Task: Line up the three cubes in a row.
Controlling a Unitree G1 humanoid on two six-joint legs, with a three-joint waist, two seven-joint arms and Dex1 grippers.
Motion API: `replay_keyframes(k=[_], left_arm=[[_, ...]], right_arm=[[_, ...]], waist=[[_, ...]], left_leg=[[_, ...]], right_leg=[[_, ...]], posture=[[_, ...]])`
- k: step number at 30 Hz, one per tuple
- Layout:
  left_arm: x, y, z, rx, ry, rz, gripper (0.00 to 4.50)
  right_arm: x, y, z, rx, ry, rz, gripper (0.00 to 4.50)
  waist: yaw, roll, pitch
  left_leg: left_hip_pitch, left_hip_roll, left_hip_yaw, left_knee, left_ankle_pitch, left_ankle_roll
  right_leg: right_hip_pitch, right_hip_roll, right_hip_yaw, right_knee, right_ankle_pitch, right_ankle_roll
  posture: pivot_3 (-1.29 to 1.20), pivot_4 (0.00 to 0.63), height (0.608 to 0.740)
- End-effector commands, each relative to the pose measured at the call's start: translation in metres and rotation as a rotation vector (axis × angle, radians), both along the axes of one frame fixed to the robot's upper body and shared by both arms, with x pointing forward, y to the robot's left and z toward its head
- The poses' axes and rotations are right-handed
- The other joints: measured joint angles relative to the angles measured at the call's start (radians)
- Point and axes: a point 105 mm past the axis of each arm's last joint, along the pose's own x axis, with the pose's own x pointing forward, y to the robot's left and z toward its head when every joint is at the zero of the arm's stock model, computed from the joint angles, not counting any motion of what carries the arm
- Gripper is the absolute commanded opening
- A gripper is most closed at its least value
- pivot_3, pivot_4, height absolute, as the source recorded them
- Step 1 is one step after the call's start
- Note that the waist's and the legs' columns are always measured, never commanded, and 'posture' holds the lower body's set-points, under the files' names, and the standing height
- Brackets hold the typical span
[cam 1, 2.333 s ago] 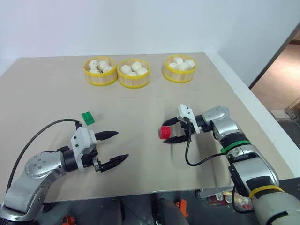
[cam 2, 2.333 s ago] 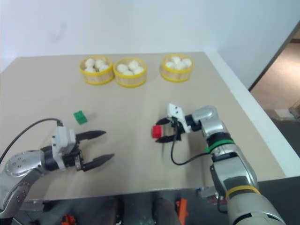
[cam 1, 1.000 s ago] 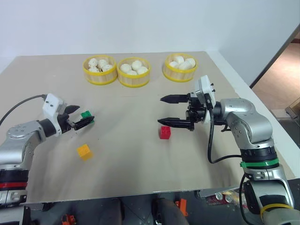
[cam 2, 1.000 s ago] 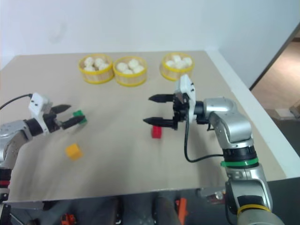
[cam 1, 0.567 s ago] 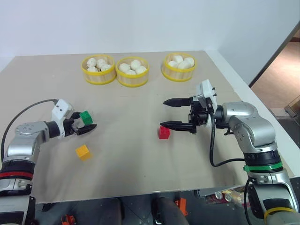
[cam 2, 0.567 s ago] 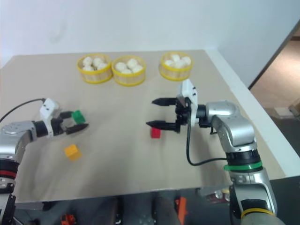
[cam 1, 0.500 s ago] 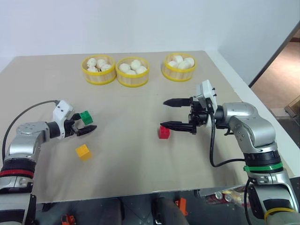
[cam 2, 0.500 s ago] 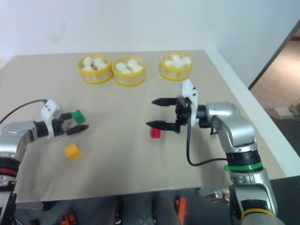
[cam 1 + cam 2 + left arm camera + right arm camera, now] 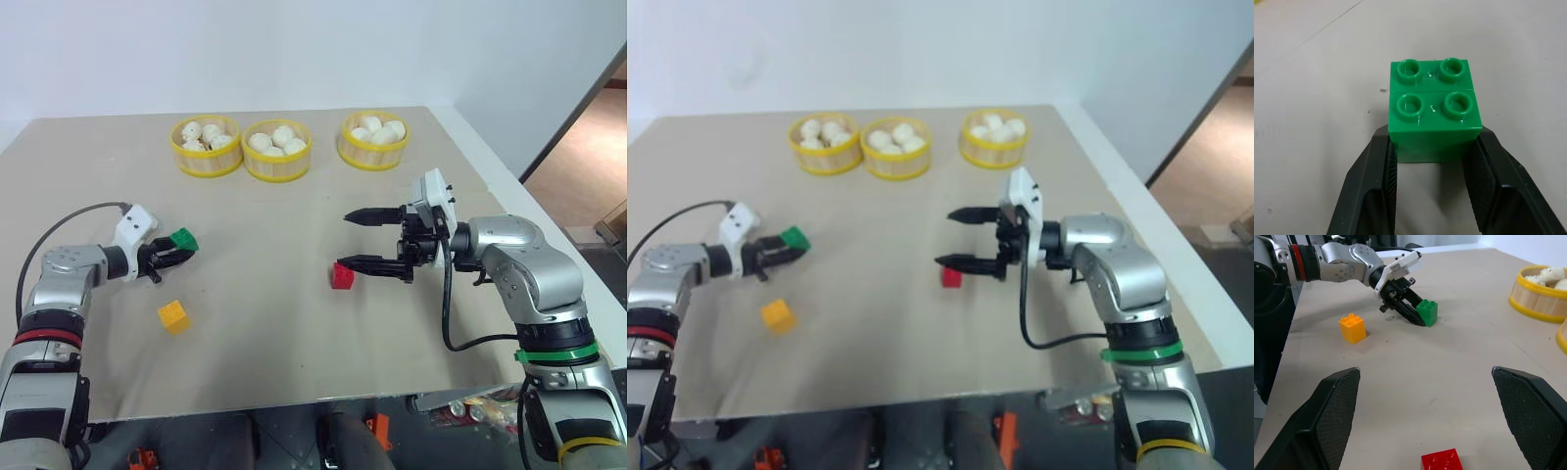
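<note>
Left eye view: the table [image 9: 294, 352] carries three bun baskets [image 9: 279, 150] along its far edge. The left gripper [image 9: 179, 252] lies low at the left side, its fingers closed on the green cube [image 9: 183, 239]. The yellow cube [image 9: 173, 315] sits alone, nearer the front edge and just right of that arm. The red cube [image 9: 341, 275] rests near the table's middle. The right gripper [image 9: 367, 241] is held above the table with its jaws spread wide and empty; its lower finger tip is just beside the red cube.

Left wrist view: both black fingers [image 9: 1371, 191] press the sides of the green cube, studs up, resting on the table.

Right wrist view: the two wide-apart fingers [image 9: 1327, 416] frame the scene. The red cube lies between them, untouched. Beyond it stand the yellow cube and the left gripper clamping the green cube; a basket edge shows at one side.
</note>
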Motion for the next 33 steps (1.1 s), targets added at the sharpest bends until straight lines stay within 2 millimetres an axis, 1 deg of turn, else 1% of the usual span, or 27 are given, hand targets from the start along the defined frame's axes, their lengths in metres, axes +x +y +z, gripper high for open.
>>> replay_keyframes(k=[1,3,6,9,11,14,17,25,29,33], left_arm=[[-0.001,-0.02,0.034,0.069,-0.095,-0.158,1.3],[-0.009,-0.042,0.045,0.095,-0.106,-0.284,1.3],[-0.02,-0.074,0.054,0.115,-0.102,-0.428,1.3],[-0.026,-0.101,0.059,0.15,-0.116,-0.521,1.3],[-0.031,-0.121,0.064,0.133,-0.117,-0.573,1.3],[-0.041,-0.142,0.071,0.102,-0.104,-0.64,1.3],[-0.041,-0.155,0.072,0.094,-0.108,-0.639,1.3],[-0.042,-0.173,0.043,0.124,-0.074,-0.62,1.3],[-0.042,-0.18,0.034,0.118,-0.061,-0.608,1.3],[-0.036,-0.186,0.025,0.117,-0.039,-0.569,1.3]], right_arm=[[-0.011,0.0,0.016,0.016,-0.053,0.033,4.5],[-0.013,-0.003,0.017,0.014,-0.054,0.033,4.5],[-0.016,-0.009,0.017,0.005,-0.058,0.021,4.5],[-0.017,-0.015,0.016,-0.011,-0.066,0.0,4.5],[-0.018,-0.018,0.017,-0.014,-0.067,-0.012,4.5],[-0.02,-0.019,0.018,-0.013,-0.071,-0.023,4.5],[-0.022,-0.019,0.017,-0.014,-0.071,-0.032,4.5],[-0.022,-0.021,0.015,-0.014,-0.077,-0.064,4.5],[-0.022,-0.019,0.014,-0.011,-0.078,-0.069,4.5],[-0.022,-0.019,0.013,-0.006,-0.077,-0.075,4.5]], waist=[[0.0,0.0,0.0],[0.0,0.0,0.0],[0.002,0.0,0.0],[0.0,0.0,0.0],[-0.001,0.0,0.0],[-0.004,0.0,0.0],[-0.004,0.0,0.0],[-0.003,0.0,0.0],[-0.001,0.0,0.0],[-0.001,0.0,0.0]], left_leg=[[0.0,0.0,0.0,0.0,0.0,0.0],[0.0,0.0,0.0,0.0,0.0,0.0],[-0.001,-0.001,0.0,0.0,0.0,0.0],[-0.001,-0.002,0.0,0.0,0.0,0.0],[-0.001,-0.002,0.0,0.0,0.0,0.0],[0.0,-0.001,0.0,0.001,0.0,0.0],[0.001,-0.001,-0.002,0.001,0.0,0.0],[0.002,0.0,-0.003,0.001,0.0,0.0],[0.001,0.0,-0.003,0.001,0.0,0.0],[0.001,0.0,-0.003,0.002,0.0,0.0]], right_leg=[[0.0,0.0,0.0,0.0,0.0,0.0],[0.0,0.0,0.0,0.0,0.0,0.0],[0.0,-0.001,0.0,0.0,-0.001,0.0],[0.0,-0.001,0.001,0.0,-0.002,0.001],[0.0,-0.001,0.001,0.0,-0.002,0.001],[0.0,0.0,0.002,0.001,-0.001,0.001],[0.0,0.003,0.002,0.002,-0.001,0.001],[0.001,0.004,0.004,0.002,-0.001,0.0],[0.001,0.004,0.004,0.002,-0.001,0.0],[0.001,0.004,0.004,0.002,0.0,0.0]], posture=[[0.0,0.15,0.74],[0.0,0.15,0.74],[0.0,0.15,0.74],[0.0,0.15,0.74],[0.0,0.15,0.74],[0.0,0.15,0.74],[0.0,0.15,0.74],[0.0,0.15,0.74],[0.0,0.15,0.74],[0.0,0.15,0.74]])
